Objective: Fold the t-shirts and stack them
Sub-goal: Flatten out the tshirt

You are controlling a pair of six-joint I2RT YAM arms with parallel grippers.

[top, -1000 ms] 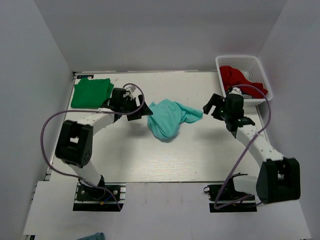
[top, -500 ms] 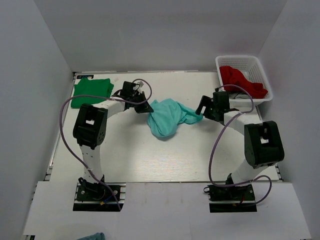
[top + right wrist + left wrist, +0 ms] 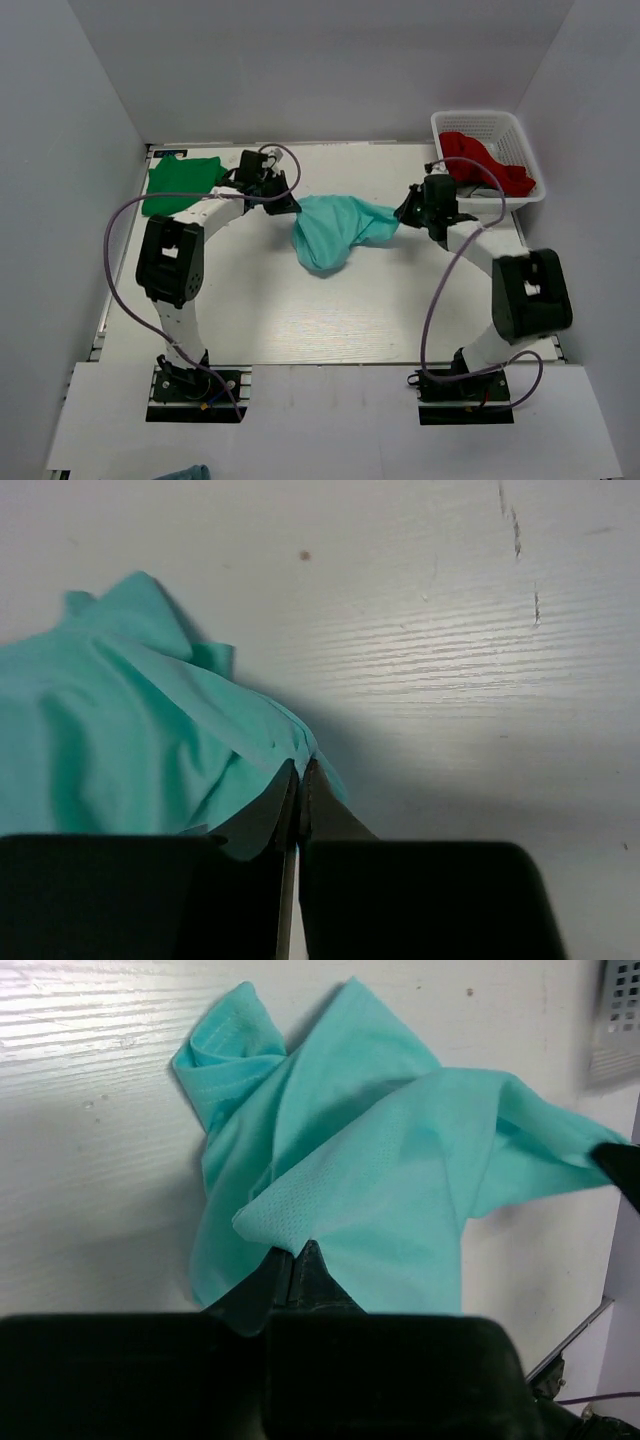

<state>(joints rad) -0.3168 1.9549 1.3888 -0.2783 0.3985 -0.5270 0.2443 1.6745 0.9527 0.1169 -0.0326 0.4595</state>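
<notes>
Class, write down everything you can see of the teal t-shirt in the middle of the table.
The teal t-shirt looks like thin, finely meshed knit with a stitched hem. It is unfolded and crumpled. It sits mid-table, held between the left gripper and the right gripper, each shut on an edge of it. The top edge runs slack between them, and the rest sags in loose folds onto the white table. Nothing else touches it.

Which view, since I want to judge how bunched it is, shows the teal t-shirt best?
Top external: the whole teal t-shirt shows, held between the left gripper and right gripper. Left wrist shows most of it, folds close up, the near edge hidden by its fingers. Right wrist shows one pinched corner and a good part of the shirt beside it.
</notes>
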